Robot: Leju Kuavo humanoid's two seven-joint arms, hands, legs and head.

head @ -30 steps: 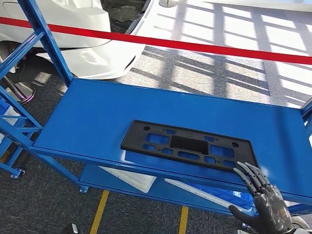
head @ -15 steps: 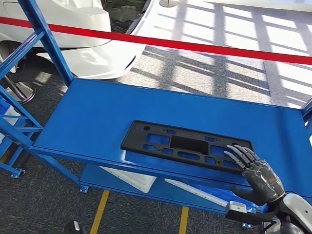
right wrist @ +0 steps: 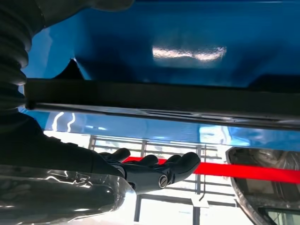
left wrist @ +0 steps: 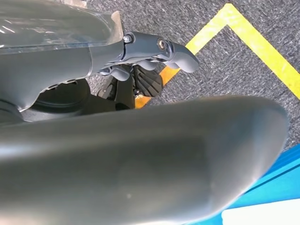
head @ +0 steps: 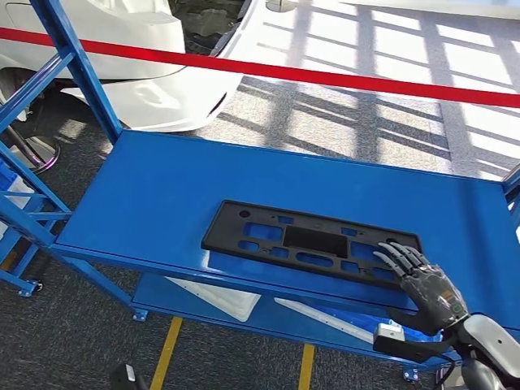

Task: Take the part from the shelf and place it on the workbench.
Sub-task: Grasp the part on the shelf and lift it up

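A flat black plastic part [head: 318,225] with several cut-outs lies on the blue shelf's top level [head: 171,187], near its front edge. My right hand [head: 426,288] reaches in from the lower right, fingers stretched out and spread over the part's near right corner, thumb below the shelf edge; I cannot tell whether they touch it. The right wrist view shows the same hand's fingers [right wrist: 159,171] extended, holding nothing, beside the part's dark edge [right wrist: 159,98]. My left hand [left wrist: 148,49] hangs over the carpeted floor with nothing in it.
White panels [head: 221,296] lie on the lower shelf level. The shelf's slanted blue post [head: 73,65] rises at the left. Behind the shelf run a red barrier tape [head: 306,75] and a white car body [head: 140,73]. Yellow lines [head: 164,353] mark the floor.
My right hand has risen and moved forward and left, from below the shelf edge onto the part's right corner. In the last half second it barely moved. The part has not shifted.
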